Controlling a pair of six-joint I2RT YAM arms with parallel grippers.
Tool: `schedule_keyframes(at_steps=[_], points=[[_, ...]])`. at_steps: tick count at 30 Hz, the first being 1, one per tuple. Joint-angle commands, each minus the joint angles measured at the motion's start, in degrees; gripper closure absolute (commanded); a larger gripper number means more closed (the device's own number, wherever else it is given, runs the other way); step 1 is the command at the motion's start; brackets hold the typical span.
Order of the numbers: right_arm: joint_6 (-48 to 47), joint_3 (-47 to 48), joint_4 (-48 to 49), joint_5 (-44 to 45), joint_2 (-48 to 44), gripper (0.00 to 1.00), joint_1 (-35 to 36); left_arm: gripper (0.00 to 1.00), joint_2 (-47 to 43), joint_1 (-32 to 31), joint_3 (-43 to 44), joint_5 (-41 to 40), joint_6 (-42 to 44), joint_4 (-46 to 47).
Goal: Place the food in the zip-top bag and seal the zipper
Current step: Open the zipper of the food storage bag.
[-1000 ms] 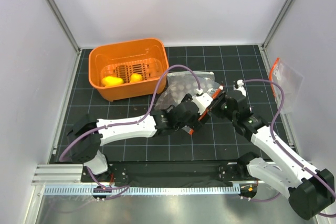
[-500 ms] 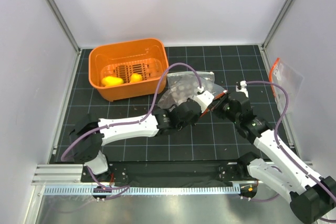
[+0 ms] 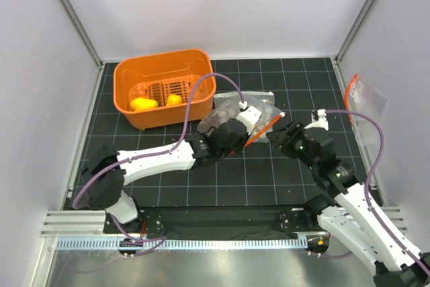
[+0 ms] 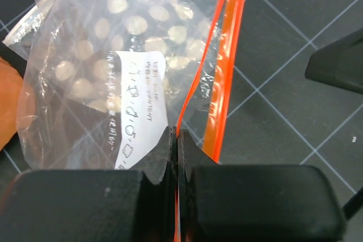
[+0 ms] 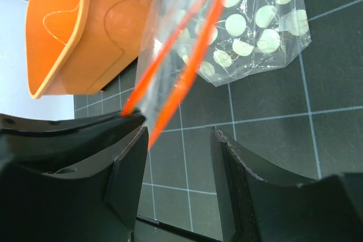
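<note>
My left gripper (image 4: 177, 140) is shut on the orange-red zipper (image 4: 229, 38) of the clear zip-top bag (image 4: 211, 77), pinching one lip of the strip. From above, the left gripper (image 3: 247, 129) holds that zipper (image 3: 263, 129) near the mat's middle. My right gripper (image 5: 178, 140) stands open, and the zipper's end (image 5: 190, 66) hangs just beside its left finger (image 5: 127, 162). In the top view the right gripper (image 3: 281, 134) sits just right of the strip. Two yellow pieces of food (image 3: 143, 104) (image 3: 174, 100) lie in the orange basket (image 3: 161, 58).
A clear bag printed with white dots (image 3: 235, 104) and bearing a white label lies under and behind the held bag. Another clear pouch with an orange strip (image 3: 363, 102) leans on the right wall. The basket's wall (image 5: 74, 38) stands close behind on the left.
The left gripper has shut on the zipper strip. The right gripper has opened, let the strip go and drawn back to the right.
</note>
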Motion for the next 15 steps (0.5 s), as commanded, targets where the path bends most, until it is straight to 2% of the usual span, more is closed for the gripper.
schedule_keyframes(at_steps=[1, 9, 15], points=[[-1.9, -2.3, 2.4, -0.4, -1.0, 0.46, 0.3, 1.0, -3.9, 0.0, 0.0, 2.0, -1.6, 0.9], [-1.0, -1.6, 9.7, -4.6, 6.4, 0.46, 0.3, 1.0, -6.0, 0.0, -1.2, 3.5, -2.0, 1.0], [-0.3, -1.0, 12.4, -7.3, 7.4, 0.46, 0.3, 1.0, -6.6, 0.0, -1.8, 3.7, -2.0, 1.0]])
